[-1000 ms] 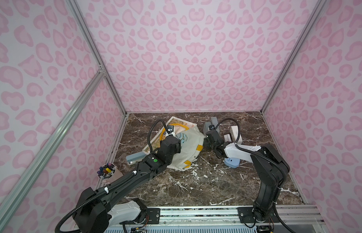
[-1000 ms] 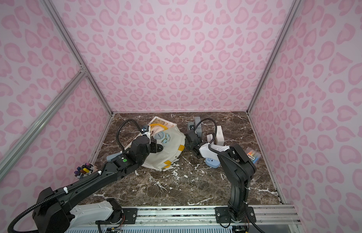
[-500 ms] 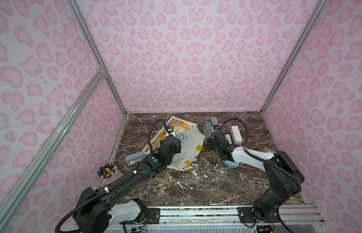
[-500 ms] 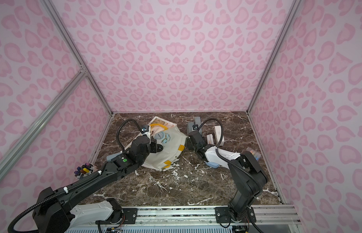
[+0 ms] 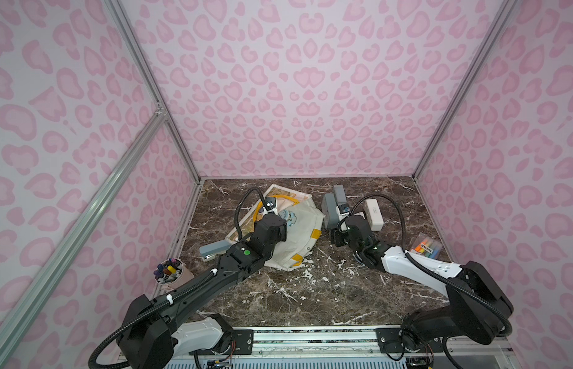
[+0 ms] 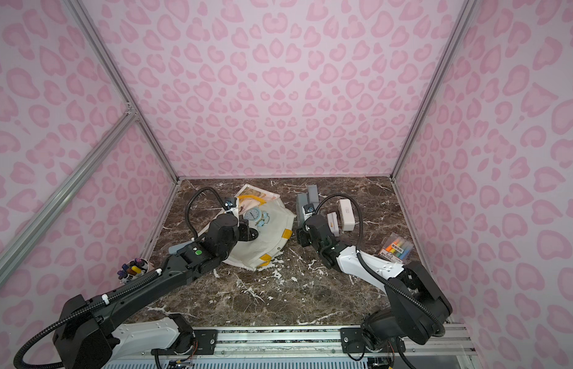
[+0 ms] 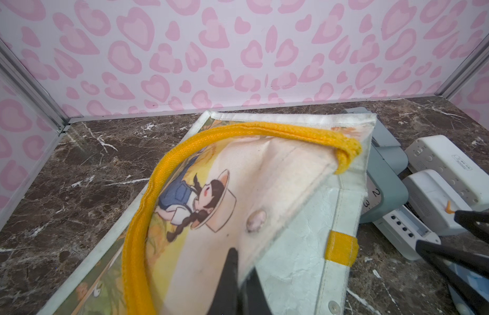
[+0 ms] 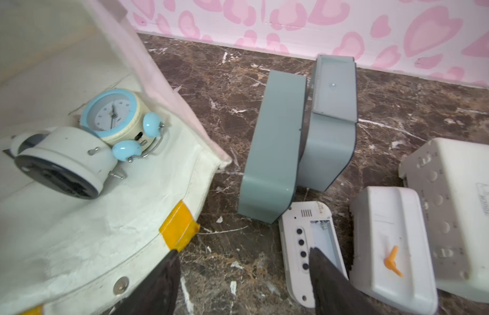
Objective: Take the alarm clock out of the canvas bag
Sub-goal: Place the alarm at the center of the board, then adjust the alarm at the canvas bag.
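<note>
Pinching the canvas bag (image 7: 300,272) by its upper rim, the left gripper (image 7: 239,275) is clenched on the fabric and holds the mouth agape. Just beside the mouth, the right gripper (image 8: 242,252) hovers with jaws spread and empty over the marble floor (image 8: 227,90). Farther in, the blue alarm clock (image 8: 112,117) lies inside the bag, just beside a white clock (image 8: 63,161); grey cases (image 8: 273,141) stand beyond.
</note>
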Robot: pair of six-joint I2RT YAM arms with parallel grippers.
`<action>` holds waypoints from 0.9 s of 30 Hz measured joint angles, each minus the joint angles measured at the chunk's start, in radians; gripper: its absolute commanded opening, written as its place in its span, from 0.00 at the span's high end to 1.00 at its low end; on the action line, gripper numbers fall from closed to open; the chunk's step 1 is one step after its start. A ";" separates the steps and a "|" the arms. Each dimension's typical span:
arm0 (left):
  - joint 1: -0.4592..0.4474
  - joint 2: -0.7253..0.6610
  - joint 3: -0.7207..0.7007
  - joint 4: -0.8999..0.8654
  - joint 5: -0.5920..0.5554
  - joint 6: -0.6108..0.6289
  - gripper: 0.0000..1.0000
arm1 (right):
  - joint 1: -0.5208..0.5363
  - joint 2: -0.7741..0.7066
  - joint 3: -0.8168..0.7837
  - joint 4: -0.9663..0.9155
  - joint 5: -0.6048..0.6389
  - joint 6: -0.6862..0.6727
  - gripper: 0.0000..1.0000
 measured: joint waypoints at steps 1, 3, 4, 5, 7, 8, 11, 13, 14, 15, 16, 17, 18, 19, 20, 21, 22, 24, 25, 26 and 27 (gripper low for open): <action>0.000 0.000 0.000 0.001 0.000 0.000 0.97 | 0.006 -0.011 -0.009 0.002 -0.001 -0.008 0.26; 0.000 0.000 0.000 0.000 0.000 0.002 0.97 | 0.019 -0.026 -0.021 0.008 -0.022 -0.028 0.26; 0.000 0.000 0.000 0.000 0.000 0.002 0.97 | 0.027 -0.032 -0.026 0.015 -0.022 -0.040 0.26; 0.000 0.000 0.000 0.000 0.000 0.002 0.97 | 0.035 -0.035 -0.028 0.019 -0.025 -0.051 0.26; 0.000 -0.002 0.000 0.000 0.000 0.001 0.97 | 0.053 -0.037 -0.030 0.025 -0.030 -0.077 0.26; 0.000 -0.004 0.000 0.000 0.000 0.000 0.97 | 0.064 -0.037 -0.030 0.029 -0.035 -0.089 0.26; 0.000 -0.009 0.000 0.000 0.000 -0.002 0.97 | 0.097 -0.036 -0.030 0.037 -0.057 -0.134 0.26; 0.000 -0.009 0.000 0.000 0.000 -0.002 0.97 | 0.116 -0.032 -0.026 0.037 -0.082 -0.164 0.26; 0.000 -0.009 0.000 0.000 0.000 -0.002 0.97 | 0.126 -0.026 -0.021 0.038 -0.093 -0.179 0.26; 0.000 -0.009 0.000 0.000 0.000 -0.002 0.97 | 0.132 -0.019 -0.015 0.037 -0.103 -0.189 0.26; 0.000 -0.009 0.000 0.000 0.000 -0.002 0.97 | 0.140 -0.008 -0.006 0.037 -0.113 -0.206 0.26; 0.000 -0.009 0.000 0.001 0.000 -0.002 0.97 | 0.145 0.005 0.005 0.037 -0.129 -0.219 0.26; 0.000 -0.009 0.000 0.001 0.001 -0.002 0.97 | 0.147 0.016 0.014 0.038 -0.143 -0.229 0.26; 0.000 -0.009 0.000 0.001 0.001 -0.002 0.97 | 0.147 0.032 0.027 0.038 -0.158 -0.238 0.26; 0.000 -0.009 0.000 0.001 0.003 -0.002 0.97 | 0.147 0.047 0.040 0.038 -0.166 -0.251 0.26; 0.000 -0.009 0.000 0.001 0.005 -0.002 0.97 | 0.148 0.062 0.052 0.038 -0.178 -0.260 0.26; 0.000 -0.009 0.001 0.001 0.005 -0.002 0.97 | 0.148 0.079 0.068 0.038 -0.194 -0.266 0.26; 0.000 -0.009 0.004 0.001 0.008 -0.002 0.97 | 0.150 0.108 0.093 0.039 -0.217 -0.283 0.26; 0.000 -0.009 0.005 0.001 0.008 -0.002 0.97 | 0.152 0.123 0.106 0.040 -0.231 -0.289 0.26; 0.000 -0.009 0.006 0.002 0.008 -0.003 0.97 | 0.153 0.138 0.119 0.042 -0.242 -0.295 0.26; 0.000 -0.009 0.006 0.001 0.008 -0.003 0.97 | 0.154 0.154 0.131 0.045 -0.252 -0.302 0.26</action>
